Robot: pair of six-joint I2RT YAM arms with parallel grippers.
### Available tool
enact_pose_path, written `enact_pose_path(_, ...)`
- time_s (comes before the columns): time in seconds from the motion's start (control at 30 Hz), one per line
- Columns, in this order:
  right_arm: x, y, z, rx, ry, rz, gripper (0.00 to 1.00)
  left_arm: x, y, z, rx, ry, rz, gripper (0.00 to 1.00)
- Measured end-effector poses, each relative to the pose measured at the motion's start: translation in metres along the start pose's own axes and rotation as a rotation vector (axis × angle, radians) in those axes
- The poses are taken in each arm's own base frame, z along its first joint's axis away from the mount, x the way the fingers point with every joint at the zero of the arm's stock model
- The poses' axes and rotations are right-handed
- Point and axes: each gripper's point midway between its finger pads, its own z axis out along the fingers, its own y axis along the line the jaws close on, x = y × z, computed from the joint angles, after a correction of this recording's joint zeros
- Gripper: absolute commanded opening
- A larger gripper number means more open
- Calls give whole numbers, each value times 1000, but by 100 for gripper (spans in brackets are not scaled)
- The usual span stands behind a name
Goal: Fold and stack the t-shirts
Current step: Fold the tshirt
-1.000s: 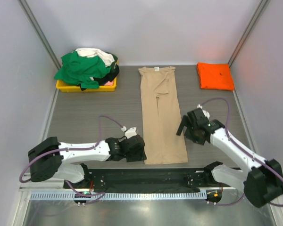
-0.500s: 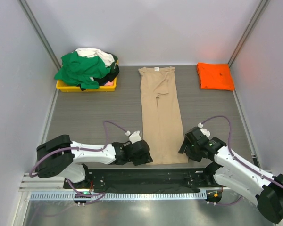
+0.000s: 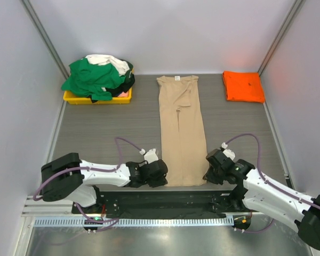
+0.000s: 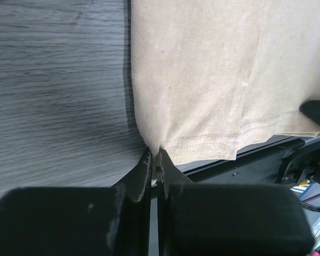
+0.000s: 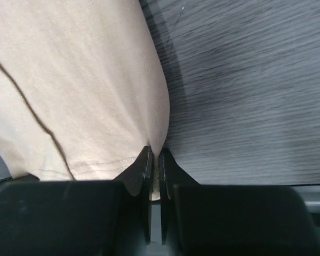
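Left end effector (image 4: 154, 156) pinches one near hem corner of the tan t-shirt (image 3: 181, 128); right end effector (image 5: 154, 154) pinches the other.

Robot lab test cell, not a home. White panel walls (image 3: 165, 32) and metal corner posts (image 3: 45, 40) are closing in a grey wood-grain tabletop (image 3: 106, 125) on 3 sides. Two arms are sitting bolted to a black base plate (image 3: 165, 201) just behind the left gripper (image 4: 154, 153) and right gripper (image 5: 155, 152), both pinching a tan t-shirt (image 3: 182, 128). A slotted rail (image 3: 133, 221) is running further back, w/ purple cables (image 3: 248, 136) looping off each arm. Props are lying far ahead: yellow tray (image 3: 77, 98) to the left gripper's left, folded orange t-shirt (image 3: 243, 86) beyond the right gripper.
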Motion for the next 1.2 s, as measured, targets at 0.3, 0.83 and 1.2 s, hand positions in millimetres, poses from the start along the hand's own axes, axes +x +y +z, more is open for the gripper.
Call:
enact_pose_path(0.3, -26, 30, -34, -13, -54, -35, 1, -30, -31, -32, -21, -54, 43, 0)
enact_pose_path(0.83, -205, 112, -1, 185, -259, -137, 1, -239, -46, -9, -159, -210, 42, 0)
enact_pose_path(1.2, -273, 128, 62, 189, -201, -138, 1, -317, -43, 36, -159, -164, 44, 0)
